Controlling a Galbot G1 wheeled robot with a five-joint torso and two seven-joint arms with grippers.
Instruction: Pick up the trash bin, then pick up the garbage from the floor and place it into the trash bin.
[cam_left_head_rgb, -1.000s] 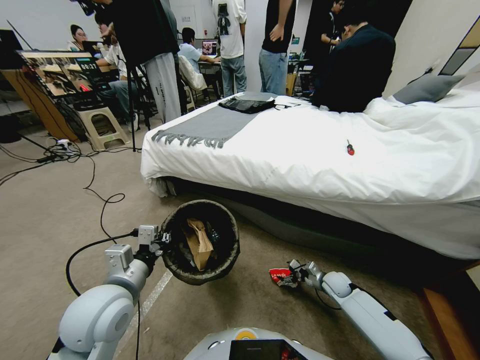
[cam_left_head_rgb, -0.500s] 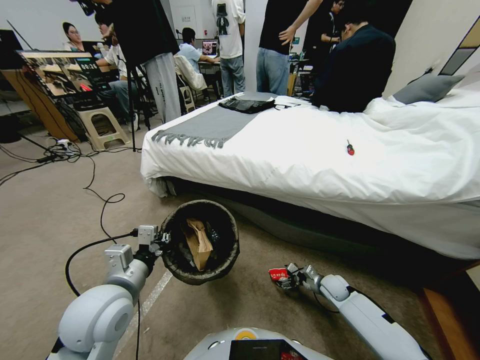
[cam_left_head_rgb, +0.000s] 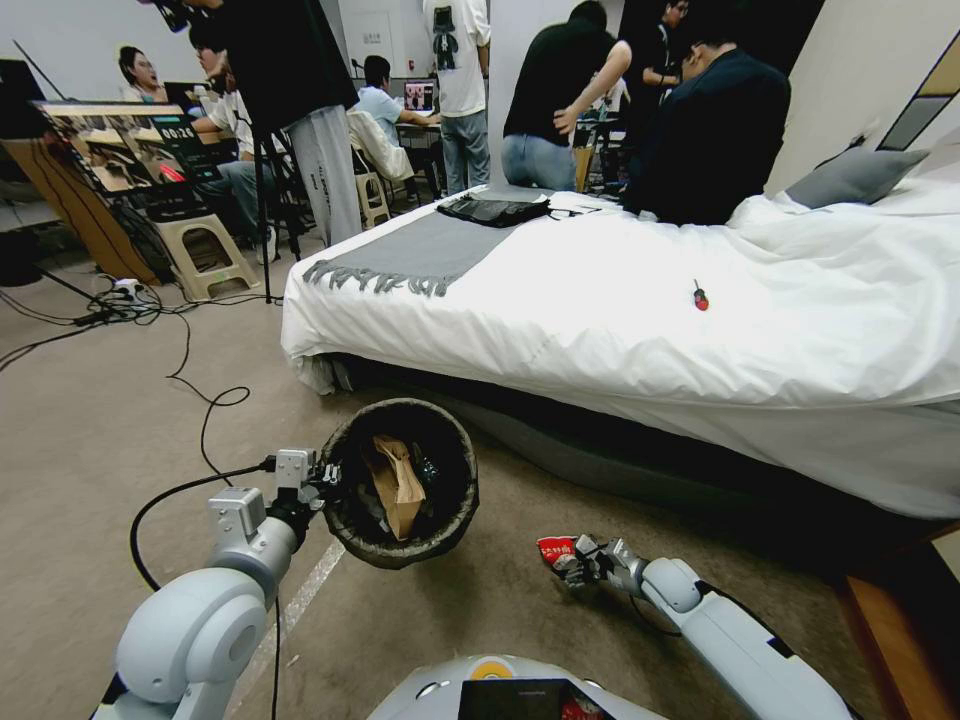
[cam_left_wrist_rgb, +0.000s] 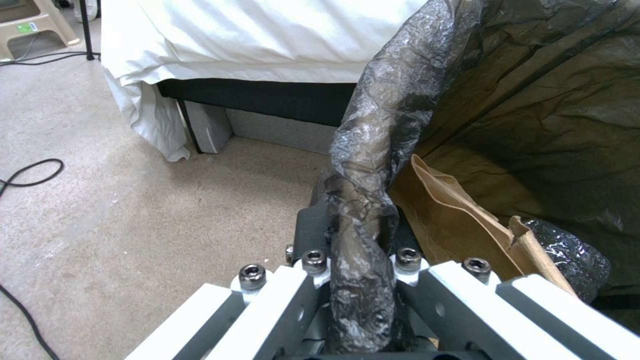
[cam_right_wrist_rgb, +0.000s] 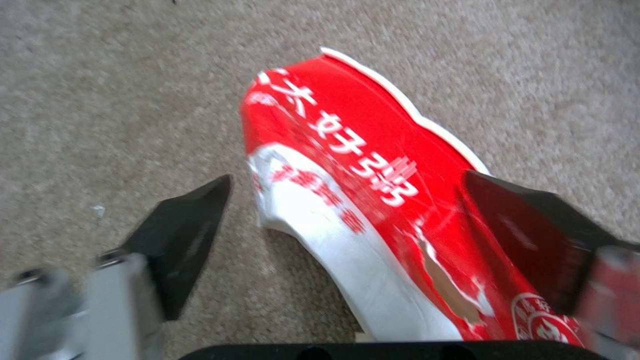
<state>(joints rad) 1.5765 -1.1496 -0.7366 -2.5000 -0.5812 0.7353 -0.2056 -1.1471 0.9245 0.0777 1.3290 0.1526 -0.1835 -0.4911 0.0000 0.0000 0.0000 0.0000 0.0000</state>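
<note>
The red-and-white packet (cam_right_wrist_rgb: 373, 200) lies on the carpet (cam_right_wrist_rgb: 100, 100), its near end cut off behind the right gripper (cam_right_wrist_rgb: 347, 220), whose fingers stand spread around it. The left gripper (cam_left_wrist_rgb: 353, 260) clamps the bagged rim of the trash bin (cam_left_head_rgb: 400, 545), held above the floor beside the bed (cam_left_head_rgb: 650, 320). Inside the bin, a brown paper bag (cam_left_head_rgb: 398, 485) leans; a dark crumpled lump beside it is unclear.

Arms are being shown as glossy light-grey shells with rounded joint housings. Left pincer (cam_left_wrist_rgb: 357, 280): white ribbed finger blocks, four dark socket-head screws, dark metal bracket between them. A black cable (cam_left_head_rgb: 170, 500) is being looped off the left wrist, past a boxy silver wrist module. Right pincer (cam_right_wrist_rgb: 347, 225): black wedge-shaped fingertips (cam_right_wrist_rgb: 190, 225) on pale grey mounts. Torso top: grey, yellow ring marking.
</note>
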